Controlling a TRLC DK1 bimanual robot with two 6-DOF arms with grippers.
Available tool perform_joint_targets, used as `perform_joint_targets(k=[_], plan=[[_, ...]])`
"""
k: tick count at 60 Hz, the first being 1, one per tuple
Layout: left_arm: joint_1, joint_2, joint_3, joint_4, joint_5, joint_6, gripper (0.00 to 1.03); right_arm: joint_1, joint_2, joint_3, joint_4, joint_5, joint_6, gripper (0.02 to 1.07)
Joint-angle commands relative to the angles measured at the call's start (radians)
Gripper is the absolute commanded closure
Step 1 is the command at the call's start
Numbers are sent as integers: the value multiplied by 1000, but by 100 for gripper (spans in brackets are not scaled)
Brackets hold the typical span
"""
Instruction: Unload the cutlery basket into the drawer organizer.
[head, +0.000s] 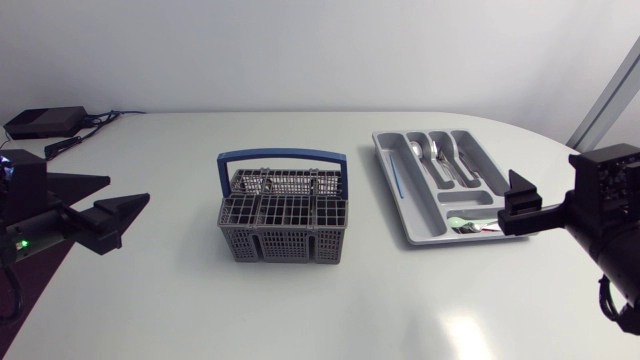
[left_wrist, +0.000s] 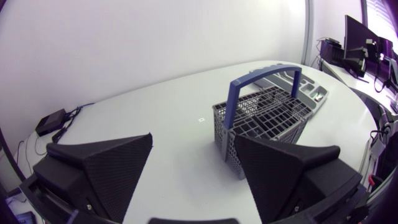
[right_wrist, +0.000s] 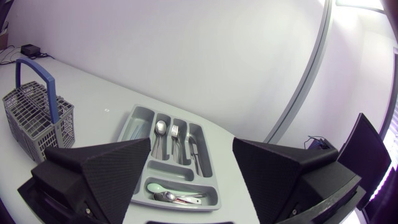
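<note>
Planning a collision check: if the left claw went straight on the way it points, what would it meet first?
Probably the cutlery basket, ahead of the left claw: its near grey wall. Depth is unclear, so it may only clip a corner.

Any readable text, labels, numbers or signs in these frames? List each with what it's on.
None can be read.
cutlery basket: no print visible.
drawer organizer: no print visible.
small mark on the table: too small to read.
</note>
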Motion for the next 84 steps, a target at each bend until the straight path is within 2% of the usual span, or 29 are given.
perform_joint_targets(k=[1, 12, 25, 84], plan=[[30, -30, -34, 24, 4, -38, 3, -14, -38, -31, -25, 8, -18, 6], [47, -124, -61, 44, 6, -99, 3, -50, -162, -56, -53, 3, -18, 6], [15, -185, -83, 53, 13, -145, 3, -66, -225, -68, -93, -17, -34, 6], [-178, -678, -509, 243, -436, -338, 3, -241, -568, -409, 0, -365, 318, 6]])
